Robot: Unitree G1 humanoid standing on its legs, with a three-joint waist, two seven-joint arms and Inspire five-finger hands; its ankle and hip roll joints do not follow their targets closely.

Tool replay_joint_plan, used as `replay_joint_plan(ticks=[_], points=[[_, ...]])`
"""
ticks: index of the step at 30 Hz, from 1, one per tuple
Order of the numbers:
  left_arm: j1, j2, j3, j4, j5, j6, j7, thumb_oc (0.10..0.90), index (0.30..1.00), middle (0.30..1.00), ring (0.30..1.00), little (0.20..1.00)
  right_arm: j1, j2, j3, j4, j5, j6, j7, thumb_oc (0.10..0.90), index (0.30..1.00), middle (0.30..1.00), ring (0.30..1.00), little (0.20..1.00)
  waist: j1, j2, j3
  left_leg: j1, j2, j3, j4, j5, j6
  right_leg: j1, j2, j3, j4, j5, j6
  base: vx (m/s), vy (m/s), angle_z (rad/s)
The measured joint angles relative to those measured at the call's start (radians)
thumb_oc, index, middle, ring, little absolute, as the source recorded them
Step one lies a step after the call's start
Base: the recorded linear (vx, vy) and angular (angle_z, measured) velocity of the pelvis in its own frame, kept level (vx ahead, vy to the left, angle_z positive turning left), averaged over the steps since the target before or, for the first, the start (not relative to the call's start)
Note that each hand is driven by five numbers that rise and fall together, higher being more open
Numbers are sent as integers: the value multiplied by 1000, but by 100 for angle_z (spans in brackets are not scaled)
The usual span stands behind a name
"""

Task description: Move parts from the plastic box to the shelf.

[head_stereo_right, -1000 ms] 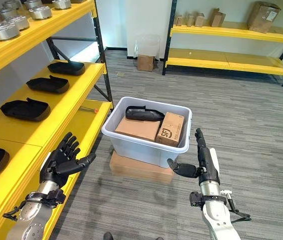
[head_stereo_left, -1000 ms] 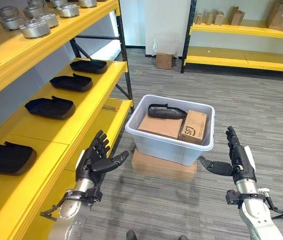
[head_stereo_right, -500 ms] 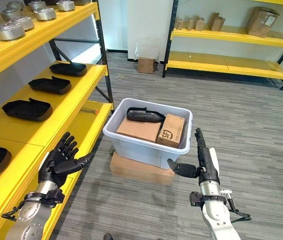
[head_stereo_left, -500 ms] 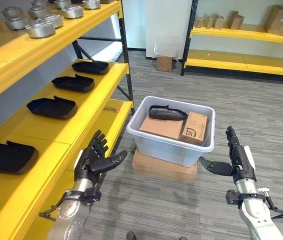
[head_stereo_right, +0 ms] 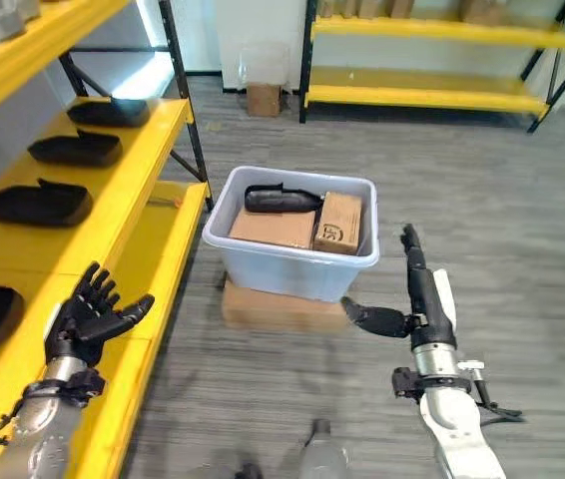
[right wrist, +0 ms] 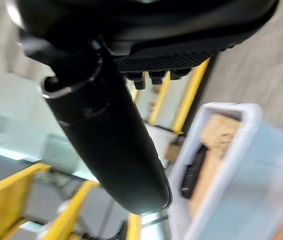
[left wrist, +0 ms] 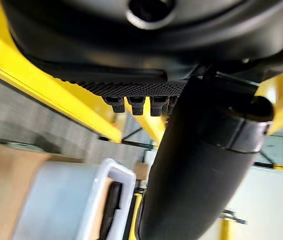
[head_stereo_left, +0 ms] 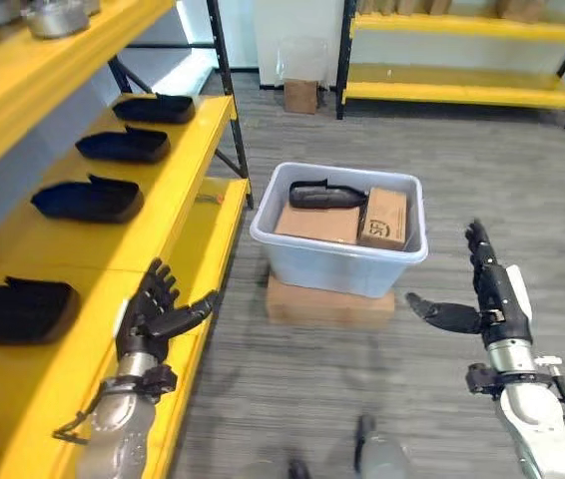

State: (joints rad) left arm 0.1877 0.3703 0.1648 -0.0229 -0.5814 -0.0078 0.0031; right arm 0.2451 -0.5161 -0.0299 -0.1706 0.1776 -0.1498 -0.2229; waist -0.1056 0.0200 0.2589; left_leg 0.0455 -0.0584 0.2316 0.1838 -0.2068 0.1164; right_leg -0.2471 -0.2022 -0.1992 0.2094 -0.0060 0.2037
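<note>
Inside the plastic box (head_stereo_left: 340,261), a black part (head_stereo_left: 324,194) is seen lying beside two cardboard boxes (head_stereo_left: 354,218). Left of the plastic box, by the yellow shelf (head_stereo_left: 178,190), the left robot hand (head_stereo_left: 153,314) is held with fingers spread and empty. Right of the plastic box, the right robot hand (head_stereo_left: 486,299) is likewise held open.

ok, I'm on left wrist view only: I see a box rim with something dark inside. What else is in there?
Observer: Two cardboard boxes lie in the plastic box, beside the black part.
Operator: Right hand holding anything?
Observer: No. The right hand is open and empty, to the right of the plastic box and apart from it.
Operator: Shelf?
Observer: A row of black parts lies on the yellow shelf. The left hand is open by its front edge.
</note>
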Motion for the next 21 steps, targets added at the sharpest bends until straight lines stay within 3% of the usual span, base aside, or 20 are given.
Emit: replay_joint_plan(ticks=[2,4,9,11,12,13,14,15,16,17,21], points=[[3,8,-14,4,-1,1,-12,900,1000,1000,1000,1000,24,13,-8,1,0,3,0,900,1000,1000,1000,1000,4,-32,0,57,-32,-22,-108,73,17,18,-3,-1,-159,72,-14,226,-177,52],[15,8,-35,2,-1,2,-12,900,1000,1000,1000,1000,19,27,-1,0,-1,4,-1,900,1000,1000,1000,1000,10,-43,0,99,-41,-39,-145,78,17,43,2,-2,-202,107,-49,195,-148,36],[34,8,-69,-39,-1,9,-14,900,1000,1000,1000,1000,-15,31,2,0,-19,4,-10,900,1000,1000,1000,1000,17,-33,-1,156,-42,-111,-191,75,10,104,68,3,-217,158,-101,203,-163,49],[48,12,-68,-49,-1,17,-14,900,1000,1000,1000,1000,-24,30,3,0,-21,5,-14,900,1000,1000,1000,1000,26,-34,-3,187,-43,-112,-193,58,-18,140,91,2,-233,225,-165,137,-140,15],[69,4,-70,-57,-2,24,-15,900,1000,1000,1000,1000,-35,23,5,2,-21,14,-24,900,1000,1000,1000,1000,29,-9,-7,196,-25,-105,-196,59,-39,153,110,1,-234,219,-177,128,-200,-4],[94,12,-70,-77,-2,31,-20,900,1000,1000,1000,1000,-44,23,10,2,-21,24,-37,900,1000,1000,1000,1000,31,-10,-6,188,-23,-86,-162,72,-84,164,109,4,-235,209,-195,122,-216,8],[100,20,-81,-97,-2,33,-29,900,1000,1000,1000,1000,-55,19,13,18,-21,30,-67,900,1000,1000,1000,1000,32,-50,-4,112,-12,-27,-83,25,-108,189,69,3,-259,204,-204,120,-214,17],[105,25,-84,-126,-3,33,-35,900,1000,1000,1000,1000,-64,11,9,20,-21,29,-82,900,1000,1000,1000,1000,24,-42,-3,112,30,-10,-204,63,-117,182,79,-3,-255,197,-200,68,-116,27],[98,32,-89,-145,-3,33,-37,900,1000,1000,1000,1000,-76,-6,8,23,-21,28,-97,900,1000,1000,1000,1000,20,-18,0,103,83,-3,-262,147,-122,181,105,-7,-250,180,-186,57,-78,-8],[84,38,-90,-143,-3,31,-39,900,1000,1000,1000,1000,-92,-1,10,44,-22,30,-103,900,1000,1000,1000,1000,38,-24,7,108,92,13,-254,159,-129,185,109,8,-250,167,-176,69,-87,-17],[54,45,-88,-148,-4,35,-37,900,1000,1000,1000,1000,-97,4,11,60,-22,31,-145,900,1000,1000,1000,1000,0,-15,7,106,93,12,-262,157,-128,175,108,20,-242,148,-157,62,-34,-6]])
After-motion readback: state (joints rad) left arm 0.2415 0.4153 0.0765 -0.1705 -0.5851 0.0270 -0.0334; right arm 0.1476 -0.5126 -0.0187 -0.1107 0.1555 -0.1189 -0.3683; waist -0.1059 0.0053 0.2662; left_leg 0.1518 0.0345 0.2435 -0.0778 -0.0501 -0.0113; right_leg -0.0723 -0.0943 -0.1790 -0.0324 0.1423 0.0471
